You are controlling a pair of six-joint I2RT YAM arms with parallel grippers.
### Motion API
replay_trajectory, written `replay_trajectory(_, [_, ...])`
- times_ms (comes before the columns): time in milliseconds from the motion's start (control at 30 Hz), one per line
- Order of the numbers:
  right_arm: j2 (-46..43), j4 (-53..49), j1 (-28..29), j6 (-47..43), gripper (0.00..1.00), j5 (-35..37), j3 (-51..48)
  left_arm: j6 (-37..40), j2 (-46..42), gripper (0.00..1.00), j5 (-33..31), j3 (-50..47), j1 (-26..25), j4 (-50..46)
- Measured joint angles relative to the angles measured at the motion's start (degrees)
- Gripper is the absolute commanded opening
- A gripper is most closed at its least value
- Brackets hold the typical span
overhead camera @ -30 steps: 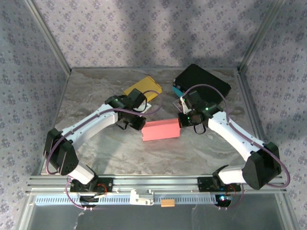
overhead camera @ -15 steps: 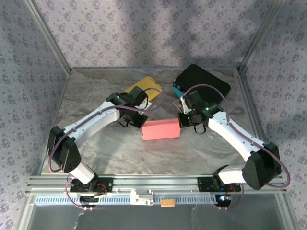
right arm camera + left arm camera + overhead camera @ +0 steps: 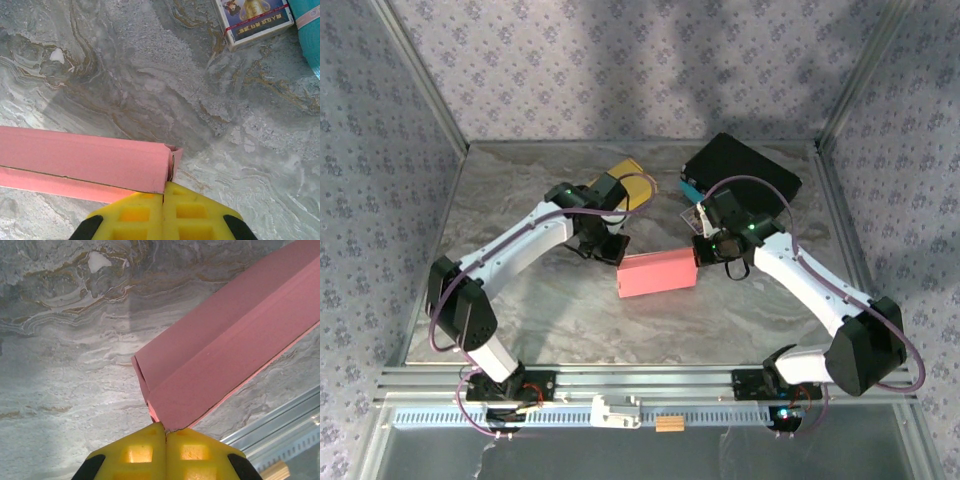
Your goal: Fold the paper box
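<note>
The pink paper box (image 3: 657, 273) lies slightly askew in the middle of the table, folded into a long shape. My left gripper (image 3: 616, 252) is at its left end. In the left wrist view the yellow fingers (image 3: 135, 455) are pressed together and the corner of the box (image 3: 225, 355) enters their seam (image 3: 165, 429). My right gripper (image 3: 698, 252) is at the right end. In the right wrist view its fingertips (image 3: 164, 192) are shut, with the end flap of the box (image 3: 85, 160) running into the seam.
A yellow flat item (image 3: 625, 185) lies behind the left arm and a black case (image 3: 745, 170) sits at the back right. A card deck (image 3: 257, 20) and a teal object (image 3: 307, 30) lie beyond the right gripper. The aluminium rail (image 3: 280, 420) marks the near table edge.
The left arm's wrist and elbow have swung up and to the right, and the box's left end has tilted a little. The right arm has stayed in place.
</note>
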Motion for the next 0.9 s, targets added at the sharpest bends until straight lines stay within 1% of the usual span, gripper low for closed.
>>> replay_trajectory(267, [0.13,0.04,0.83,0.02,0.0,0.57,0.11,-6.38,2.75,0.0,2.69,2.36,2.19,-2.19])
replay_trajectory(433, [0.13,0.0,1.25,0.02,0.0,1.03,0.13,-8.87,4.11,0.0,4.2,3.63,3.32,-3.04])
replay_trajectory(667, [0.13,-0.07,1.25,0.04,0.0,1.4,0.15,-10.25,5.16,0.0,6.97,4.5,4.46,-4.07])
replay_trajectory(900, [0.13,-0.04,1.25,0.04,0.0,1.4,0.15,-10.14,4.96,0.0,7.32,3.23,4.57,-3.13])
